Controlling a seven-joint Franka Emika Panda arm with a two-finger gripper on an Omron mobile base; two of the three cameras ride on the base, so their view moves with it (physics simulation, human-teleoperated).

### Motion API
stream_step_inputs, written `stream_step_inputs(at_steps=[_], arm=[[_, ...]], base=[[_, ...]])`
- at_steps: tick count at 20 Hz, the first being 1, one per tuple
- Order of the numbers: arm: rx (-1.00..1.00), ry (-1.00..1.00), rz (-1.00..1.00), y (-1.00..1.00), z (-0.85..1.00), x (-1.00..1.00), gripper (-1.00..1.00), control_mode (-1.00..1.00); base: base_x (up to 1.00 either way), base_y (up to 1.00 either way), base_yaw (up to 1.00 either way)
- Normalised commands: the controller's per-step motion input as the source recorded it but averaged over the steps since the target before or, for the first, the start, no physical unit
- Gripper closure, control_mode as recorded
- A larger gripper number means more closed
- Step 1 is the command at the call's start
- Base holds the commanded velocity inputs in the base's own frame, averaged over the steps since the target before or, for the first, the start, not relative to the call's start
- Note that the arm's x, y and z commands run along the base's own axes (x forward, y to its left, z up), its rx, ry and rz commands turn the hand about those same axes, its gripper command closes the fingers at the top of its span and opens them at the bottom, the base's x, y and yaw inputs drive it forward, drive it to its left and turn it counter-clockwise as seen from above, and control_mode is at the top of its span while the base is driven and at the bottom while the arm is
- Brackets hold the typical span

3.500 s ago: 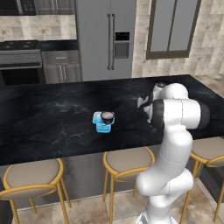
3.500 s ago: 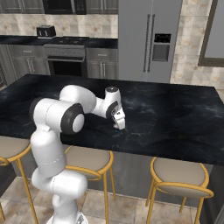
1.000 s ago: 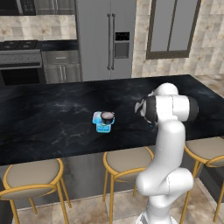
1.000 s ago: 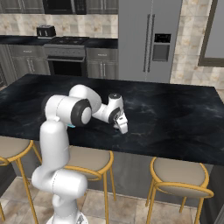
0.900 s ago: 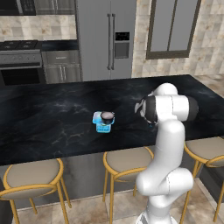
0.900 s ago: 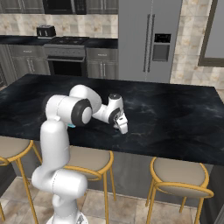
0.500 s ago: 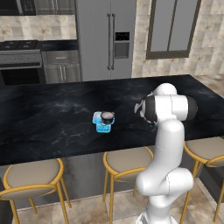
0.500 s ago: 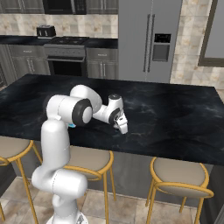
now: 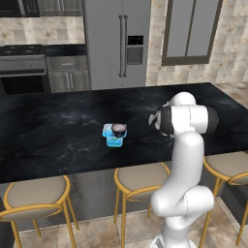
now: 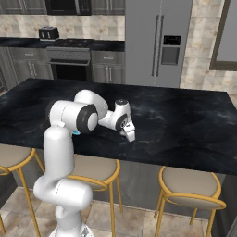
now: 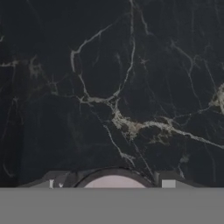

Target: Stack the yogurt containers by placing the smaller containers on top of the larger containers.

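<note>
A small round cup (image 11: 114,180) with a dark body and pale pinkish top sits on the black counter, low in the hand view. My gripper (image 11: 113,186) straddles it, one fingertip close on each side, open, with contact not clear. In the right base view the gripper (image 10: 131,136) points down at the counter near its front edge. The light blue squarish tub (image 9: 114,140) stands mid-counter to the gripper's left, with another dark round cup (image 9: 117,128) on top of it. A sliver of the blue tub (image 10: 75,133) peeks from behind my arm.
The black marble island counter (image 9: 58,131) stretches wide around the tub. Round stools (image 9: 140,177) line its near side below the edge. A steel fridge (image 9: 116,43) and a stove (image 9: 24,65) stand against the far wall.
Since the oldest frames the hand has shifted toward the counter's front edge and lower. Over the last second the arm holds still. The tub and the cup on it have not moved.
</note>
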Motion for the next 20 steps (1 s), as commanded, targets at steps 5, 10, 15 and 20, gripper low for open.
stream_step_inputs(at_steps=[5,10,15,20], arm=[[0.0,0.0,0.0,0.0,0.04,0.0,1.0,-1.0],[0.0,0.0,0.0,0.01,0.41,-0.01,1.0,-1.0],[0.0,-0.02,0.0,0.0,0.66,-0.03,1.0,-1.0],[0.0,-0.04,0.01,0.0,0.67,-0.08,1.0,-1.0]], base=[[0.0,0.0,0.0],[0.0,0.0,0.0],[0.0,0.0,0.0],[0.0,0.0,0.0]])
